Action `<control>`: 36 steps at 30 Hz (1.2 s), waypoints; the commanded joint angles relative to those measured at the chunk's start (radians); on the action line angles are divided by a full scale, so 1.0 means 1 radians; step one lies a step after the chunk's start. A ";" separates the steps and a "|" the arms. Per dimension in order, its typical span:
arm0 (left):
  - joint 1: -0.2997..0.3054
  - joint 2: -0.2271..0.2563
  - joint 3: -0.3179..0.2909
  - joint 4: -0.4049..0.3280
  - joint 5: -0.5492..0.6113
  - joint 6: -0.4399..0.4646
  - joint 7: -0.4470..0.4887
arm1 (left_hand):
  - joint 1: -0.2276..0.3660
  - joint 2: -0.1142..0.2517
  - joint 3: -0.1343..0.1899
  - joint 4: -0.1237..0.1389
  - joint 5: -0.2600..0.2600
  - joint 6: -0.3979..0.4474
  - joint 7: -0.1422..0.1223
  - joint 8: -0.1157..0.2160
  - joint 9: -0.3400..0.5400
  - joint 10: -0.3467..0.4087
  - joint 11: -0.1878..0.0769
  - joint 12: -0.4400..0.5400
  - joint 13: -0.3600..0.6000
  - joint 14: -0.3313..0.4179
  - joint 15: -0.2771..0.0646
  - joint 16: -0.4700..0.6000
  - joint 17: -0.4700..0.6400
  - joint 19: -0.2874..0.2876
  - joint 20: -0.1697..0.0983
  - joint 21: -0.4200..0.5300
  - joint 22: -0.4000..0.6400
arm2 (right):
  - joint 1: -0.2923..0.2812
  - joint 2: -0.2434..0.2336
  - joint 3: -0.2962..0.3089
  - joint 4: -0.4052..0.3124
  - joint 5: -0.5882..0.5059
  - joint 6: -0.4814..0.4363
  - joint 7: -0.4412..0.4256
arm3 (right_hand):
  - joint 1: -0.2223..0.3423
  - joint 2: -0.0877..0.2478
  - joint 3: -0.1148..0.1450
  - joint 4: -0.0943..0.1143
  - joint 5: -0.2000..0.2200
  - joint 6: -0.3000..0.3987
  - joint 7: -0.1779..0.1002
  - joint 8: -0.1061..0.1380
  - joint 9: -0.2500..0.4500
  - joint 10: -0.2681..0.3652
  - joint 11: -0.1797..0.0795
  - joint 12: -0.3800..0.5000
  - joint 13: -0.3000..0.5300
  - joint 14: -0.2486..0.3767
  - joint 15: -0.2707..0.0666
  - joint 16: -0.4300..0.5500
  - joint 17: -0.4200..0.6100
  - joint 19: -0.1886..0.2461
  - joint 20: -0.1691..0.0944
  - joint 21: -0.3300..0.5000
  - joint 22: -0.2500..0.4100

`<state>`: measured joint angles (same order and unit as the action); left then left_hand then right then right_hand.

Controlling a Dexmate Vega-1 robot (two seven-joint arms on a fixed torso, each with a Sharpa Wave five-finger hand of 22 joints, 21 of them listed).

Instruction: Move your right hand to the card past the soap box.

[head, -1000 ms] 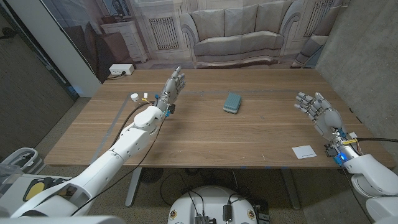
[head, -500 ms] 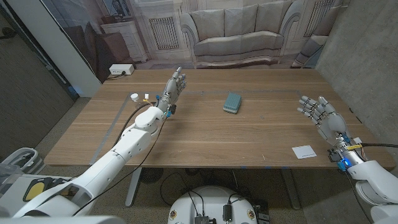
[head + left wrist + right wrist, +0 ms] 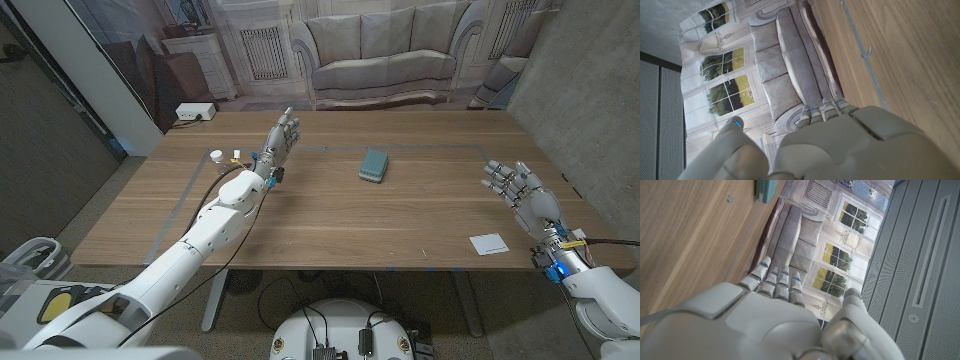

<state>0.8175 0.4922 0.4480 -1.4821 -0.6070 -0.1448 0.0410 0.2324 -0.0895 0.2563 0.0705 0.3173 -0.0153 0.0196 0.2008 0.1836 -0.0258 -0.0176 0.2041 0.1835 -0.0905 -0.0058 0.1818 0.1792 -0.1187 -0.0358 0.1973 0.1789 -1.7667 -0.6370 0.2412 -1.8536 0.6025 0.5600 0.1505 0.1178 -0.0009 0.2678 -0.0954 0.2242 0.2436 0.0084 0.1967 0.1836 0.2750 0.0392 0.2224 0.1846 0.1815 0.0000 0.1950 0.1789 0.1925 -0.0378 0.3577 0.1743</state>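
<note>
Presently nothing is held by the right hand (image 3: 520,188), fingers spread.
It is raised near the table's (image 3: 330,225) right edge, apart from the card (image 3: 488,243); the soap box (image 3: 373,165) lies mid-table.

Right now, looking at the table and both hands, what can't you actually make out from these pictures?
- White card, head view: too small to tell any print.
- Soap box, head view: label unreadable; in the right wrist view the top edge cuts it off.
- Small objects by the left hand: too small to identify.
- Right hand: back hidden in its wrist view by its own palm side.
</note>
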 commanded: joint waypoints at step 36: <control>0.001 0.007 0.006 -0.016 0.007 0.011 -0.002 | 0.010 0.007 -0.008 0.000 -0.003 0.011 0.001 0.004 0.006 0.006 -0.009 0.001 0.004 0.003 -0.003 0.006 0.003 -0.013 -0.001 0.003 0.002 | -0.033 0.093 0.009 0.002 -0.335 0.043 -0.204 | 0.011 0.000 -0.001 -0.015 0.008 0.035 -0.025 0.011 0.005 0.036 -0.032 0.012 0.001 0.037 -0.025 0.005 0.004 0.040 -0.031 -0.009 0.006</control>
<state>0.8095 0.4909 0.4582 -1.4785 -0.6004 -0.1423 0.0322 0.2376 -0.0843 0.2523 0.0663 0.3174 -0.0116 0.0234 0.2008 0.1836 -0.0220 -0.0218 0.2041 0.1835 -0.0905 -0.0058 0.1818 0.1792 -0.1187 -0.0357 0.1973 0.1789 -1.8019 -0.5682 0.2376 -1.8557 0.3998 0.5971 0.0273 0.1221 0.0028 0.2665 -0.1051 0.2243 0.2700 -0.0180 0.2042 0.1836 0.3035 0.0106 0.2261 0.1846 0.2103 -0.0215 0.1950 0.1788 0.2224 -0.0355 0.3513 0.1742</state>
